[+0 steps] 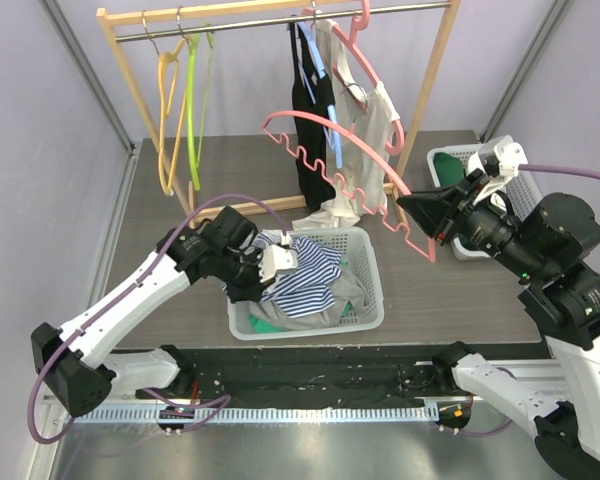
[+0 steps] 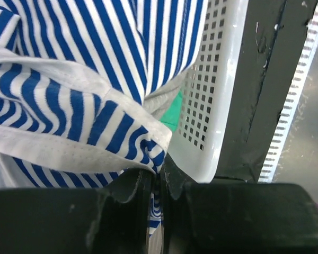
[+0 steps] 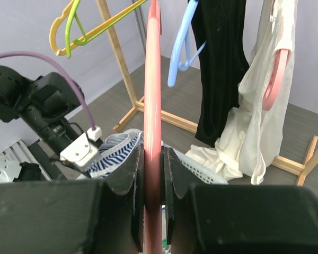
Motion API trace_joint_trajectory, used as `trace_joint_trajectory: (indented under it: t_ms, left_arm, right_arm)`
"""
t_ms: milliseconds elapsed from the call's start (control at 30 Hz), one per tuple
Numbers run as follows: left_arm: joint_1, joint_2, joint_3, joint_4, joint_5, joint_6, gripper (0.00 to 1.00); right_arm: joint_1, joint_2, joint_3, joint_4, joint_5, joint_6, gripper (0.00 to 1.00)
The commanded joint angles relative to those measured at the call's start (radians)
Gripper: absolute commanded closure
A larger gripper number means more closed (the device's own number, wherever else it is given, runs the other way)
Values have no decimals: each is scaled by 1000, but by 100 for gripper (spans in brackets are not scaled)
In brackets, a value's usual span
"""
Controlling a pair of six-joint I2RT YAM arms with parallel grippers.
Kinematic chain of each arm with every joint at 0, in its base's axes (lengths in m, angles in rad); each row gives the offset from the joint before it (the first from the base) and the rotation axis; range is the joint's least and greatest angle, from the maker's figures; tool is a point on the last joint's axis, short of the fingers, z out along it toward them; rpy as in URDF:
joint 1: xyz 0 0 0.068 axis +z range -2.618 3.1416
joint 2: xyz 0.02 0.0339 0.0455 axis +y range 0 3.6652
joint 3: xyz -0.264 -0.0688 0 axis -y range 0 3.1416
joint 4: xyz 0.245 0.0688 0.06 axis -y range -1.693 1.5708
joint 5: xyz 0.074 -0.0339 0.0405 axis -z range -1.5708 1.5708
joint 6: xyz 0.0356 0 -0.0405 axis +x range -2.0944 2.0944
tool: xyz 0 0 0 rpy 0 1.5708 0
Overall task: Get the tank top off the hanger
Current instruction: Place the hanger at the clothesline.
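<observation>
Blue-striped tank top [image 1: 305,275] [image 2: 69,106] is off any hanger and lies crumpled on top of other clothes in white basket [image 1: 280,326] [image 2: 212,106] at the near-centre of the desk [image 1: 180,180]. Left pincer [image 1: 263,275] [image 2: 157,180] is raised above the basket at its left side, slit narrow, with a fold of the striped cloth caught between the fingers. In the left wrist view a green cloth [image 2: 172,114] sits under the stripes against the basket wall, and the top view shows a grey cloth [image 1: 345,295] at the right of the pile. Right pincer [image 1: 420,215] [image 3: 153,174] is raised over the right of the desk and clamped on bare pink hanger [image 3: 152,79], no garment on it; the hanger arcs out leftward toward the rack. Wooden rack [image 1: 430,90] stands at the back of the desk. An orange hanger [image 1: 167,110] and a green hanger [image 1: 193,100] hang bare at its left. At its right, a blue hanger [image 1: 330,110] carries a black garment [image 1: 310,140], and a white garment [image 1: 375,130] hangs on a second pink hanger [image 1: 365,50], its hem pooling on the desk just behind the basket. Second white basket [image 1: 450,160] is far right, partly hidden by the right arm.
</observation>
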Motion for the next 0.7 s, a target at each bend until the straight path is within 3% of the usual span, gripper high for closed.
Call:
trace_joint_trajectory:
  t_ms: [0, 33, 100, 133, 333, 500, 667]
  left_arm:
    - [-29, -51, -34, -17, 7, 70, 85]
    - [-35, -51, -48, -17, 5, 75, 82]
    - [-41, -49, -70, 5, -10, 73, 40]
    - [-44, -45, -88, 11, -16, 73, 2]
    - [-47, -19, -62, 92, -85, 32, 0]
    - [-46, 3, 203, 23, -67, -8, 0]
    - [-47, 61, 478, -110, 66, -22, 0]
  right_arm:
    - [2, 36, 13, 174, 4, 21, 99]
    - [1, 44, 12, 185, -2, 28, 99]
    - [2, 68, 7, 220, -11, 35, 99]
    - [4, 77, 4, 228, -14, 38, 99]
    - [2, 153, 36, 236, 1, 36, 99]
    - [4, 212, 113, 201, 52, 27, 99]
    - [8, 307, 198, 202, 69, 51, 99]
